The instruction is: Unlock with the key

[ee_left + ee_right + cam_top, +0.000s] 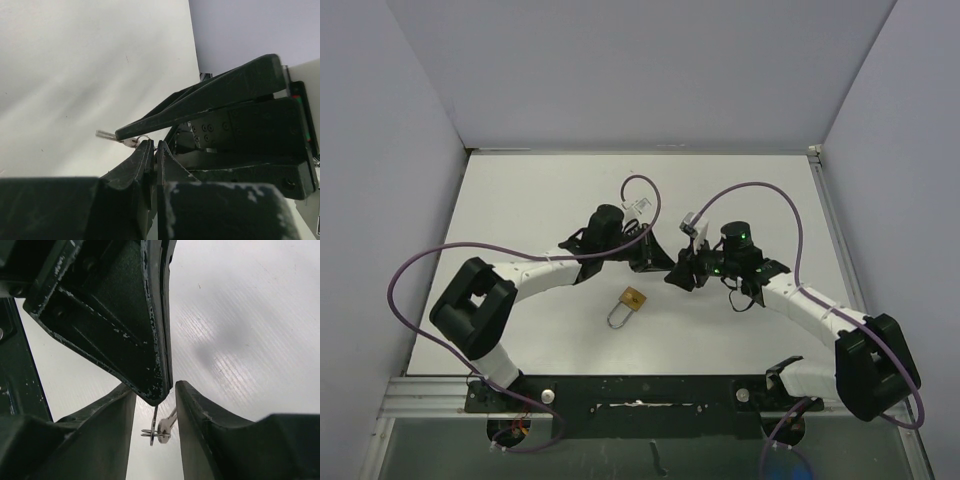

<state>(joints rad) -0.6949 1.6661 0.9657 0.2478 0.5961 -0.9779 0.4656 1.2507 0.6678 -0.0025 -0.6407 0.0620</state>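
Observation:
A brass padlock (632,299) with a steel shackle lies on the white table, in front of both grippers. My left gripper (657,260) is shut on one key of a small key ring; in the left wrist view (154,145) the keys (131,142) stick out at its tips. In the right wrist view the keys (160,430) hang below the left gripper's closed fingers (150,330). My right gripper (155,390) is open, one finger on each side of those fingers and the keys, not touching the keys. It shows in the top view (682,272) just right of the left gripper.
The white table (520,200) is walled at the back and on both sides. Purple cables (760,188) loop above both arms. A small white-and-grey item (692,222) is behind the right gripper. A black rail (640,395) runs along the near edge.

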